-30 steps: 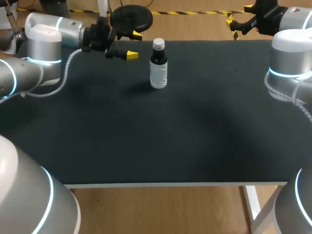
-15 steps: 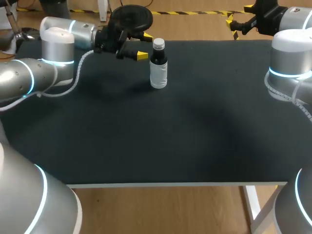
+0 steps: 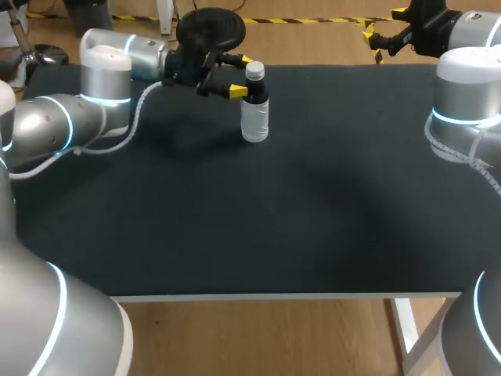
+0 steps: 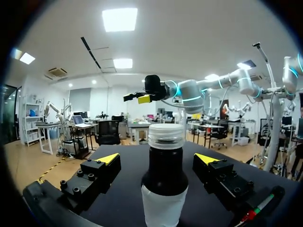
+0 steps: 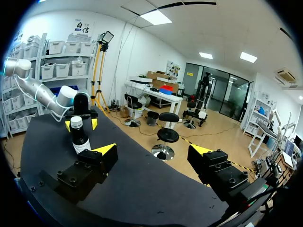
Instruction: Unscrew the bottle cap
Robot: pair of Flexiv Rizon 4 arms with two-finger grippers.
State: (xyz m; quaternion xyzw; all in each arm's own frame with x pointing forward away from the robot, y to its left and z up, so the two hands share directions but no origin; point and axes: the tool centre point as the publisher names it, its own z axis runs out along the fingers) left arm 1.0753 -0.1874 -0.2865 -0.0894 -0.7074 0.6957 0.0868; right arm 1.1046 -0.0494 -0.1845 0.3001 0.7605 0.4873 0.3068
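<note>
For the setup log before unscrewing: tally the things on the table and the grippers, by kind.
dark bottle: 1
white bottle cap, on the bottle: 1
grippers: 2, the left gripper and the right gripper
Total: 4

one bottle [image 3: 255, 121], one cap [image 3: 254, 70], one table [image 3: 313, 227], two arms [image 3: 109, 63] [image 3: 466, 86].

Light was pretty even, all from overhead. The black counter [image 3: 313, 219] soaked most of it up, with only a faint soft shadow left of the bottle [image 3: 254, 110]. In the left wrist view the ceiling panels [image 4: 120, 19] blew out white, and the edges warped hard.
</note>
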